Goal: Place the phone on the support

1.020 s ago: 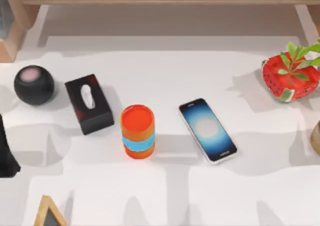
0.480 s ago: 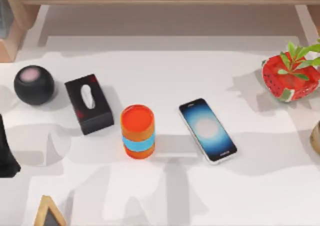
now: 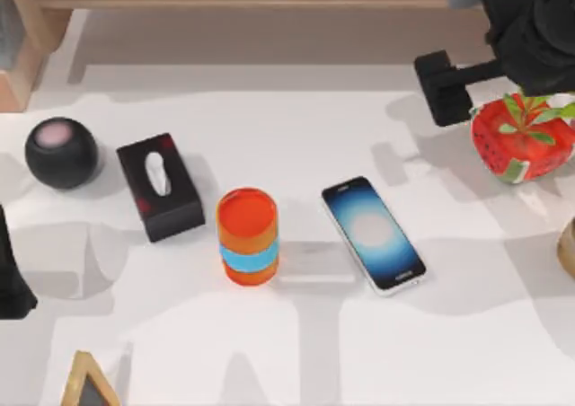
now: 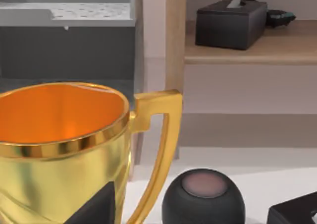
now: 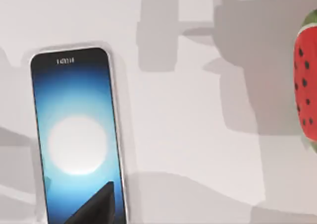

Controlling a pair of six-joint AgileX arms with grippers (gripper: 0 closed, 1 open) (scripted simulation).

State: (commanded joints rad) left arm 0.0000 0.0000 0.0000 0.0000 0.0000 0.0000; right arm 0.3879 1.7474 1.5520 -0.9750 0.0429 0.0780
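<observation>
at table centre phone point(image 3: 373, 233) lies flat; right tool point(image 3: 446, 88) far-right, grip state unclear.

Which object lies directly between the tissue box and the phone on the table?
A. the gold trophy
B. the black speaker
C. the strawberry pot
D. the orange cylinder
D: in the top view the orange cylinder stands between the tissue box and the phone, which lies flat on the table.
</observation>
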